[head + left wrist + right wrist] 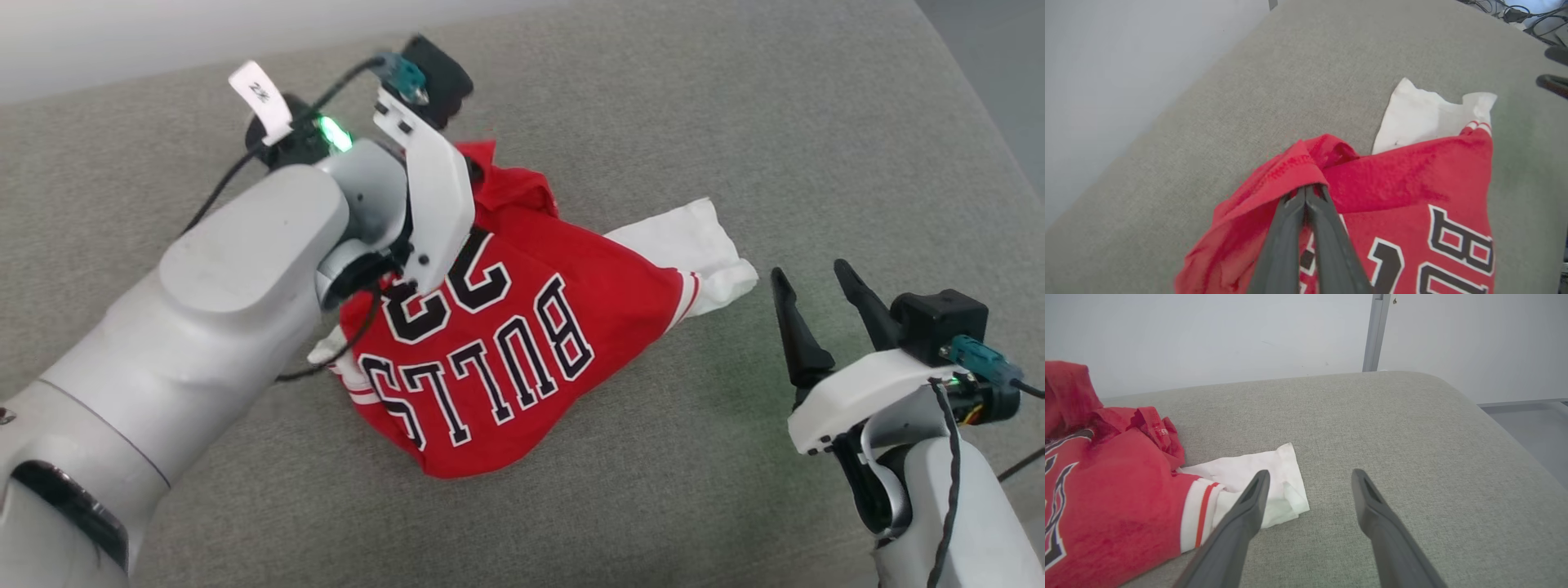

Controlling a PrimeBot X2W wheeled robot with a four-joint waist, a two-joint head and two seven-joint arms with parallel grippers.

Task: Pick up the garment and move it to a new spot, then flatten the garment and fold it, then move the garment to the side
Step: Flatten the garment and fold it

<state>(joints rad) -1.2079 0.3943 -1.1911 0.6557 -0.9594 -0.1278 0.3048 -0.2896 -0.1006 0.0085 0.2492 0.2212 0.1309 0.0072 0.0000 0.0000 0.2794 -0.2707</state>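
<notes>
Status: early in step one (pick up and relocate).

- The garment [522, 359] lies bunched near the middle of the grey upholstered surface [735, 106], not spread. The "BULLS 23" lettering [490, 351] faces up and is creased. One white sleeve [694, 245] trails out on the right side and lies flat on the surface.
- Left hand [1306, 190]: fingers pressed together on a stitched red fold at the far edge of the heap. In the left wrist view the cloth drapes over the fingertips and rises toward them. In the right wrist view the red cloth peaks upward at that spot. Judged: the grasp is made and that edge is raised a little. Most of the shirt rests on the surface, so it is not yet carried.
- Right hand [811, 271]: fingers spread wide, holding nothing. It hovers to the right of the garment, near the white sleeve but apart from it. In the right wrist view one finger overlaps the sleeve's edge; I cannot tell if it touches.

Done: grip on the garment, one hand.
Left: lift and set down at a new spot; flatten (sleeves and body all need spreading); fold; move aside.

Note: a one-point grip on a bunched edge will likely let the shirt hang unevenly. The free right hand is well placed to take the sleeve side.
</notes>
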